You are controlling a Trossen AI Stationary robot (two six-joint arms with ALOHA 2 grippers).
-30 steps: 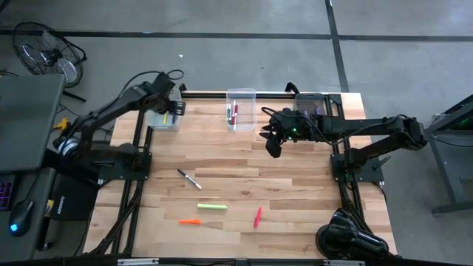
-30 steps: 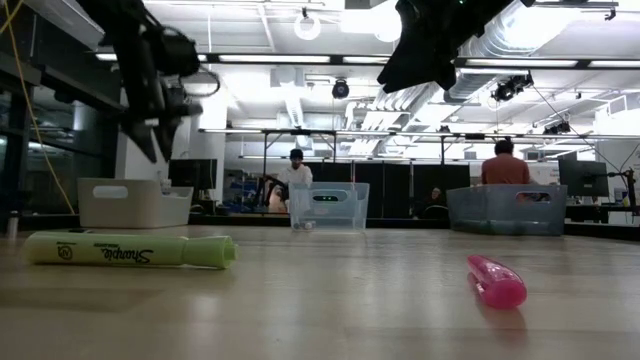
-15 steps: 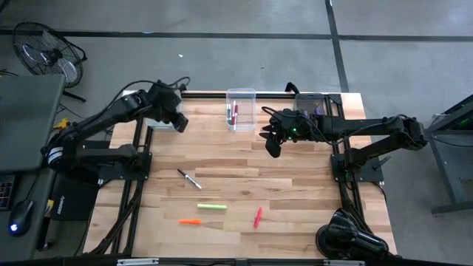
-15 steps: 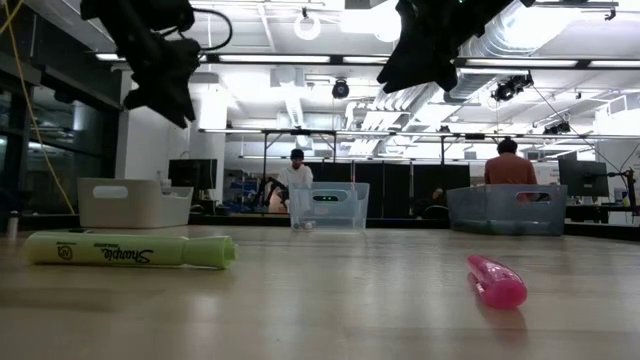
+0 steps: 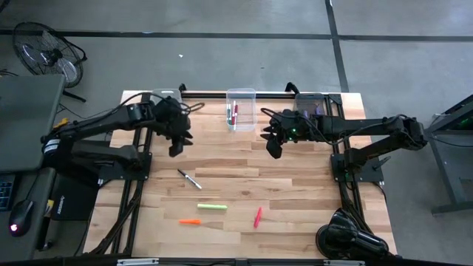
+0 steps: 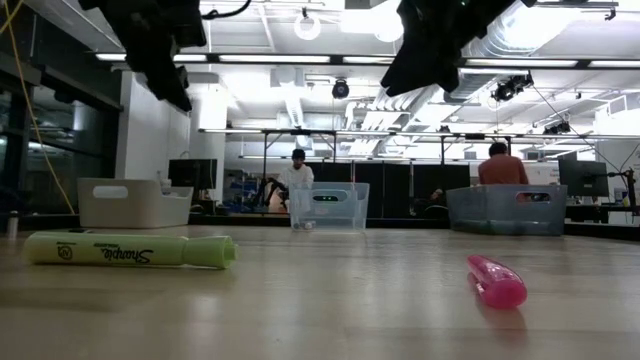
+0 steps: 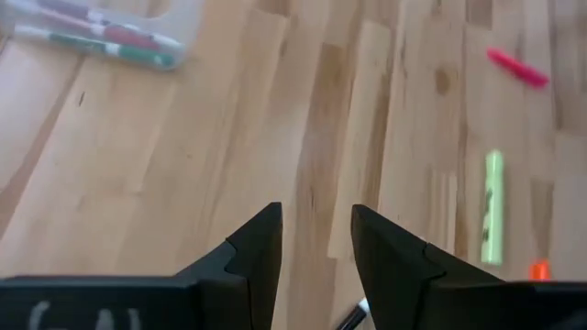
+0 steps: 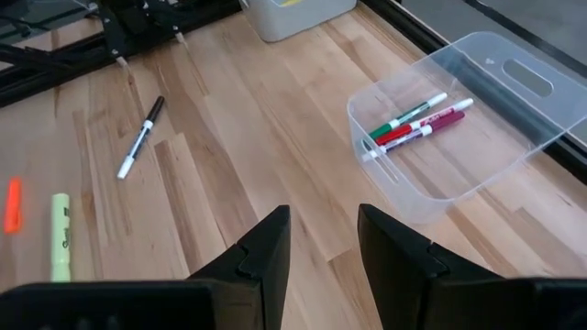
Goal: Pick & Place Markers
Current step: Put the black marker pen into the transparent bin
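Observation:
Four markers lie loose on the wooden table: a black-and-white one [image 5: 189,178], a light green one [image 5: 212,207], an orange one [image 5: 189,221] and a pink-red one [image 5: 257,216]. More markers [image 8: 417,119] lie in the clear middle bin [image 5: 241,108] at the far edge. My left gripper [image 5: 176,148] hangs open above the table, on the far side of the black-and-white marker, with nothing between its fingers [image 7: 257,247]. My right gripper [image 5: 273,148] hangs open and empty beside the middle bin's near right corner.
A pale bin [image 6: 135,203] stands at the far left and another clear bin [image 6: 507,210] at the far right, under my right arm. Bare wood lies between the bins and the loose markers. People show in the room beyond the table.
My left gripper has swung away from the far-left bin toward the table's near edge and middle, rising a little and rolling about its own axis. Its fingers stay open and empty. My right arm has kept still.

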